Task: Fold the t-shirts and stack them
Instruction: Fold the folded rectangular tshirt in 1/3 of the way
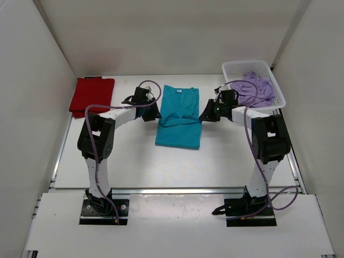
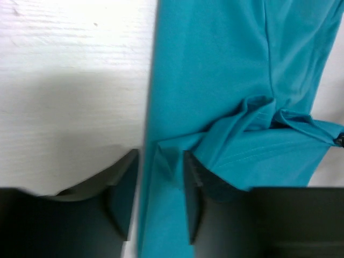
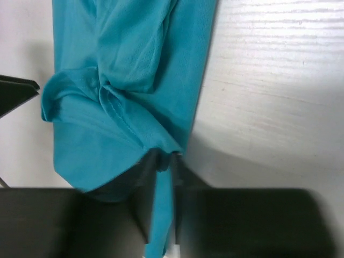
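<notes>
The teal-blue t-shirt (image 1: 179,117) lies on the table's middle, its sides folded in and a crease bunched across it. My left gripper (image 1: 152,114) is at its left edge, with cloth (image 2: 161,177) between the jaws. My right gripper (image 1: 207,115) is shut on its right edge, a thin strip of cloth (image 3: 161,209) pinched between the fingers. The red t-shirt (image 1: 92,95) lies folded at the far left. The lavender t-shirt (image 1: 256,90) is crumpled in the basket.
The white lattice basket (image 1: 235,68) stands at the far right corner. White walls close in the table on three sides. A purple cable loops over each arm.
</notes>
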Controlling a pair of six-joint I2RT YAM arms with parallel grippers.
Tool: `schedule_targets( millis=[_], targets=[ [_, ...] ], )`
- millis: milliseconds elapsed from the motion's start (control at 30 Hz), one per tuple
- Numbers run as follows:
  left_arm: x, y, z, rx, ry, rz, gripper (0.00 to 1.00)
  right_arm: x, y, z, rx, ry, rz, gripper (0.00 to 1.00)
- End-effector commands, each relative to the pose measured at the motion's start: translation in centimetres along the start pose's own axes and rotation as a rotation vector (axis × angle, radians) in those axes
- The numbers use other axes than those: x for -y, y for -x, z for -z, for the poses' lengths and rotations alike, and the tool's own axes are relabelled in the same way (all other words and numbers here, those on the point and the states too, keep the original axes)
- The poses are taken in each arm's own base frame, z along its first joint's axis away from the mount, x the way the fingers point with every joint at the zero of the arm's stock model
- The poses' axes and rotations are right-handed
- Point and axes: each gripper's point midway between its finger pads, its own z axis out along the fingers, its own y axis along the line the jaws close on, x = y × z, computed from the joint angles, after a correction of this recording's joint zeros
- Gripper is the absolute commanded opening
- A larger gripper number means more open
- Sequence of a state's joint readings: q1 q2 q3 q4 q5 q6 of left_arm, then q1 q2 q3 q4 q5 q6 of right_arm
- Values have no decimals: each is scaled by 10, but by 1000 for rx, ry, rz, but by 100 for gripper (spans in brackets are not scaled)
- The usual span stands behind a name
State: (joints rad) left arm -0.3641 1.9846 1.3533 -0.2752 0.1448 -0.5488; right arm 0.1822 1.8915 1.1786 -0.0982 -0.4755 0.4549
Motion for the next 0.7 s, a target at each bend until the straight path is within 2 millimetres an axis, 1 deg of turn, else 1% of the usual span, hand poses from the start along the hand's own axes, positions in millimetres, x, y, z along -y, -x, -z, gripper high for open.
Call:
schedule_targets(
  millis=[0, 33, 67, 100, 133, 167, 200, 233, 267, 300, 333, 367, 400, 433, 467, 500, 533, 600, 633, 667],
  targets=[
    [9, 32, 17, 91, -46, 23, 52, -13, 31, 9, 70, 32, 62, 20],
    [9, 35, 23, 113, -45, 22, 53, -12, 30, 11, 70, 26, 58, 23],
    [15, 48, 35, 165, -55, 7, 53, -17, 35, 17, 90, 28, 72, 29],
    [21, 50, 47, 189, -71, 1, 53, -22, 36, 24, 103, 28, 80, 36],
    [17, 47, 50, 193, -58, -3, 50, -27, 37, 30, 118, 21, 92, 39],
    [26, 39, 59, 198, -82, -18, 48, -27, 31, 31, 125, 7, 104, 40],
    [31, 38, 70, 216, -95, -24, 48, -34, 31, 39, 143, 9, 122, 39],
    [29, 14, 65, 179, -89, -31, 46, -39, 22, 41, 149, 7, 138, 28],
    [35, -7, 67, 165, -116, -36, 47, -44, 10, 43, 157, 11, 142, 16],
    [47, -8, 75, 199, -168, -45, 47, -46, -13, 37, 115, 13, 145, 9],
    [46, -33, 72, 161, -180, -42, 47, -55, -11, 35, 143, 33, 173, 1],
    [45, -50, 66, 149, -190, -30, 47, -60, -27, 27, 110, 48, 191, 0],
    [47, -56, 61, 143, -203, -31, 47, -78, -28, 21, 105, 84, 229, 0],
    [44, -72, 53, 103, -192, -25, 46, -72, -34, 12, 72, 61, 236, 0],
    [44, -79, 49, 83, -194, -30, 44, -78, -40, -1, 36, 70, 251, 0],
    [41, -88, 42, 50, -188, -32, 42, -96, -33, -3, 46, 103, 291, 0],
    [36, -94, 37, 44, -171, -28, 42, -98, -39, -12, 14, 103, 300, 0],
    [25, -104, 34, 36, -148, -18, 41, -98, -45, -30, -12, 86, 311, 0],
    [24, -106, 35, 38, -150, -11, 40, -107, -44, -33, -12, 103, 329, 0],
    [20, -114, 36, 25, -151, -7, 40, -106, -51, -42, -27, 99, 331, 0]
  ],
)
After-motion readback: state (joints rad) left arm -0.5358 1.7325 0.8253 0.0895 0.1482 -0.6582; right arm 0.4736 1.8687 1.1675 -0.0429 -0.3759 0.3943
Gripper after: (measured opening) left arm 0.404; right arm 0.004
